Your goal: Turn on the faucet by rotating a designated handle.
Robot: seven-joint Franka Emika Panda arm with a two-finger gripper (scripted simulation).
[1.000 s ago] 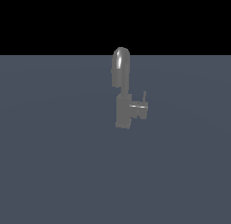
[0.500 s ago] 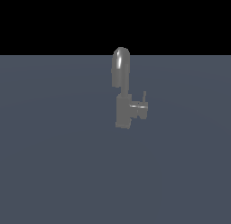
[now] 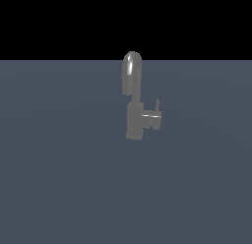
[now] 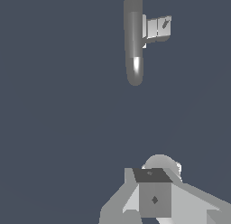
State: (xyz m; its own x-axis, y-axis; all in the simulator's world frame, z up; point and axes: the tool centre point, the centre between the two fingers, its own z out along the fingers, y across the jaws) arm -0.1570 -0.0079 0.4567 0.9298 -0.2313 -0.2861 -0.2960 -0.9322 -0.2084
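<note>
Grey metal makes up the faucet (image 3: 133, 103), which stands alone on the flat slate-blue surface (image 3: 59, 179) near the middle of the exterior view, its rounded spout over a blocky body. A short stub juts toward that view's right, and the thin handle (image 3: 157, 106) rises upright from its end. In the wrist view the faucet (image 4: 134, 38) sits well apart from the gripper (image 4: 153, 196); whether its jaws are spread or closed cannot be told, and it touches nothing.

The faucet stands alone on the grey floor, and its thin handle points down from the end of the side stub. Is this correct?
Not quite. The faucet does stand alone on the grey floor, but the exterior view shows its thin handle pointing up from the end of the side stub, not down.
</note>
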